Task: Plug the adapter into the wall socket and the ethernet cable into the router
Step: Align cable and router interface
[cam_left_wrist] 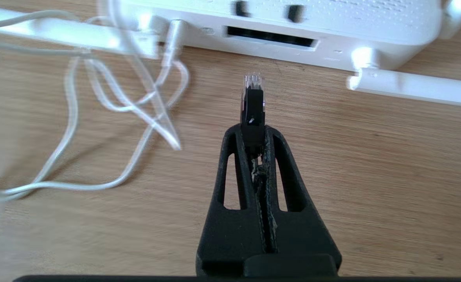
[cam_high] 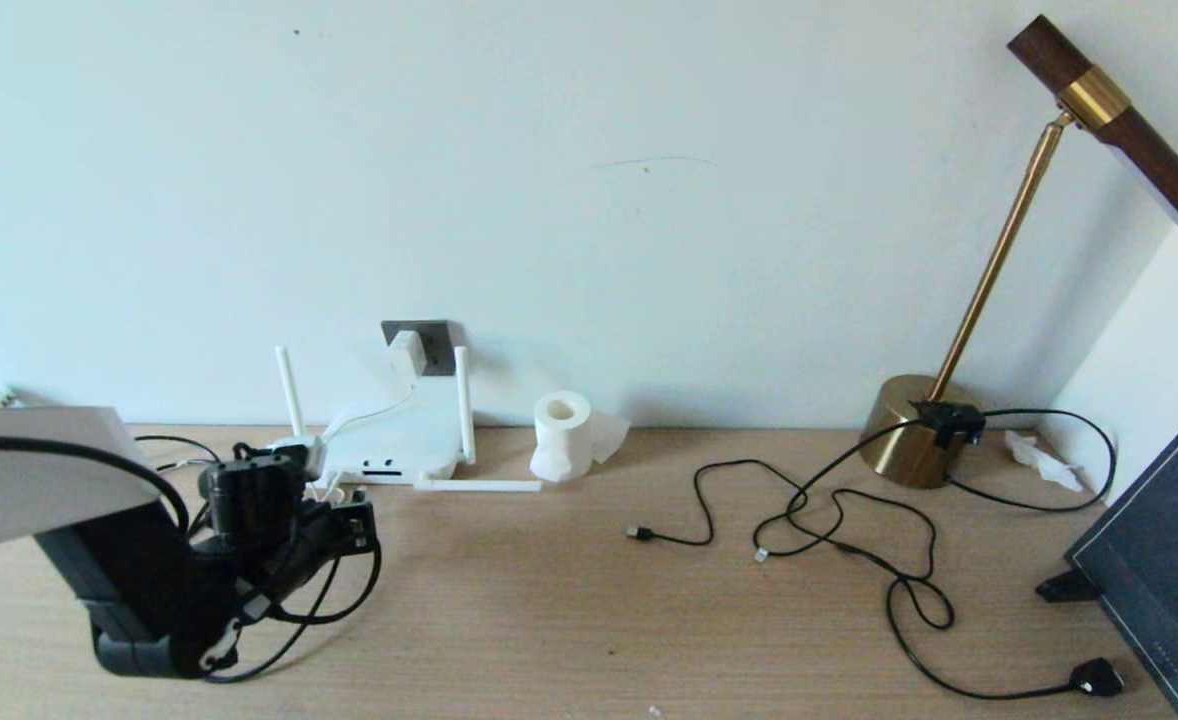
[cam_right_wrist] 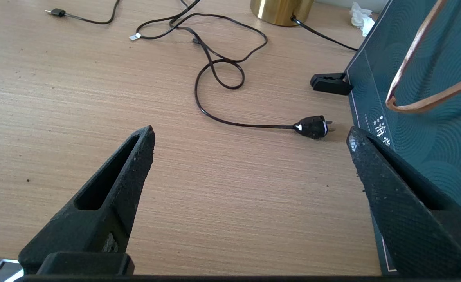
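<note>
My left gripper (cam_high: 359,522) is shut on the ethernet cable's clip plug (cam_left_wrist: 252,100), which sticks out past the fingertips (cam_left_wrist: 271,135). The plug's clear tip points at the router (cam_high: 394,445) and sits a short gap in front of the dark port slot (cam_left_wrist: 269,37) on its front edge (cam_left_wrist: 332,23). The black ethernet cable (cam_high: 339,605) loops under the left arm. The white adapter (cam_high: 407,352) sits in the dark grey wall socket (cam_high: 434,345); its thin white cord (cam_left_wrist: 97,113) lies coiled beside the router. My right gripper (cam_right_wrist: 250,135) hangs open over bare desk.
Two router antennas lie flat on the desk. A toilet paper roll (cam_high: 561,435) stands right of the router. Black cords (cam_high: 829,520) and a power plug (cam_right_wrist: 312,127) sprawl mid-right, by a brass lamp base (cam_high: 909,430) and a dark box (cam_high: 1164,540).
</note>
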Tool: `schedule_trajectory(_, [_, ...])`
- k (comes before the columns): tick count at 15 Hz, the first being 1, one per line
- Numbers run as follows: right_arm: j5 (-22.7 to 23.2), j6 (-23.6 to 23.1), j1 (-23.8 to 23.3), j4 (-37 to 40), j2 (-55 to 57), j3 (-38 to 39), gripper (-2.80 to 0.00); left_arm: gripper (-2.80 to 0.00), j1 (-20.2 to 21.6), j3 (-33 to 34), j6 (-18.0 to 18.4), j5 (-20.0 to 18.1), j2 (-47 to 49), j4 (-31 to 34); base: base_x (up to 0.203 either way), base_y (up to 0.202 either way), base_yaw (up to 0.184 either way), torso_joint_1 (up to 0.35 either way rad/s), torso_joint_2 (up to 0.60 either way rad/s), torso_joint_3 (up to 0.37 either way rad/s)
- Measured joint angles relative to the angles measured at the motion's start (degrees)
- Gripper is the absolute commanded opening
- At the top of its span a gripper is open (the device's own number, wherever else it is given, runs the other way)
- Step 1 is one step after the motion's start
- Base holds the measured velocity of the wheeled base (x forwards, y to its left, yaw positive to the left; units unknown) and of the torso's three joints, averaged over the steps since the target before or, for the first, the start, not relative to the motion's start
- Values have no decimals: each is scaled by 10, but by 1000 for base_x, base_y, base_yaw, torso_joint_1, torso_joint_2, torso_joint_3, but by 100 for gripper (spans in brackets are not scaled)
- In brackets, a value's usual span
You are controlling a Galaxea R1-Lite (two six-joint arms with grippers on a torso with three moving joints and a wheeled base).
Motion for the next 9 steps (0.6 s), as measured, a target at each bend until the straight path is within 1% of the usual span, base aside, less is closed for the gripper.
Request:
schedule_trajectory(7, [0,0,0,0,0,0,0,-280,6,-5,4,-12,6,0,0,0,0,0,0,0])
schedule_trajectory(9, [0,0,0,0,0,0,0,-280,14,-6,21,-23,7,0,0,0,0,0,0,0])
